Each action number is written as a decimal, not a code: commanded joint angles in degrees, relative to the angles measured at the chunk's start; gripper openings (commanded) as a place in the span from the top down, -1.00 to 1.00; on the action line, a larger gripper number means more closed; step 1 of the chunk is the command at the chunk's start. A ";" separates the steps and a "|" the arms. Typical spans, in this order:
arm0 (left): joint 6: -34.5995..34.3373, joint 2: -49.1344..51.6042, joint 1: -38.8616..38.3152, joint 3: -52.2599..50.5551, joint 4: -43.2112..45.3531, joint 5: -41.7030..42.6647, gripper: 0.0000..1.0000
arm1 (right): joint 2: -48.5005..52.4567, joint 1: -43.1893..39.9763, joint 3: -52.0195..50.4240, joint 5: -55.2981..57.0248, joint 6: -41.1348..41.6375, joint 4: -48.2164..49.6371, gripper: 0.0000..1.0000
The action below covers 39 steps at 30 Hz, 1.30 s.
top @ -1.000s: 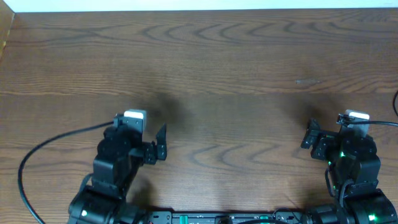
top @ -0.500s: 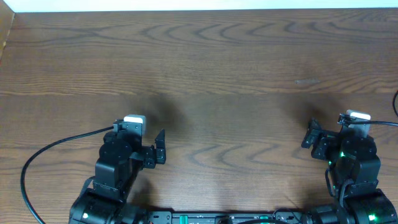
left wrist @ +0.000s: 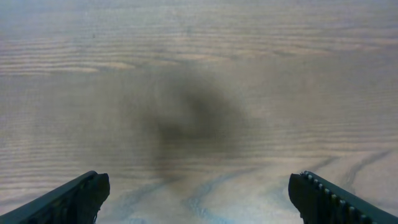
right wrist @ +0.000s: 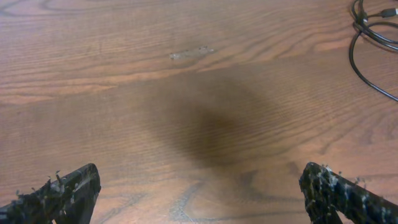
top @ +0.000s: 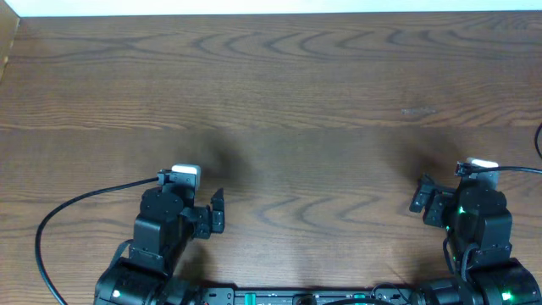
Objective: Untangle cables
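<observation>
Only thin black cables show, lying in loose overlapping curves

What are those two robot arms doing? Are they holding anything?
Nothing is held right now. The left hand and the right hand are both open, hovering over the wooden table near its front edge. The job is untangling cables, but the only thin black cables in sight lie off to the far right, and neither hand touches them.

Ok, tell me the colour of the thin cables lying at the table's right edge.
Black. The cables show best in the right wrist view.
</observation>
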 commanded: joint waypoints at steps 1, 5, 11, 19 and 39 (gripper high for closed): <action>-0.48 -0.42 -0.22 0.02 -0.35 -0.70 -0.96 | -0.31 -0.79 -0.26 0.04 0.72 -0.15 -0.98; -0.48 -0.42 -0.22 0.02 -0.37 -0.70 -0.96 | -0.31 -0.79 -0.26 0.04 0.72 -0.17 -0.99; -0.48 -0.42 -0.22 0.02 -0.37 -0.72 -0.96 | -0.31 -0.79 -0.26 0.04 0.72 -1.22 -0.99; -0.48 -0.42 -0.22 0.02 -0.39 -0.70 -0.96 | -0.31 -0.79 -0.26 0.04 0.72 -4.85 -0.99; -0.48 -0.42 -0.22 0.02 -0.96 -0.70 -0.95 | -0.31 -0.79 -0.26 0.04 0.72 -7.43 -0.99</action>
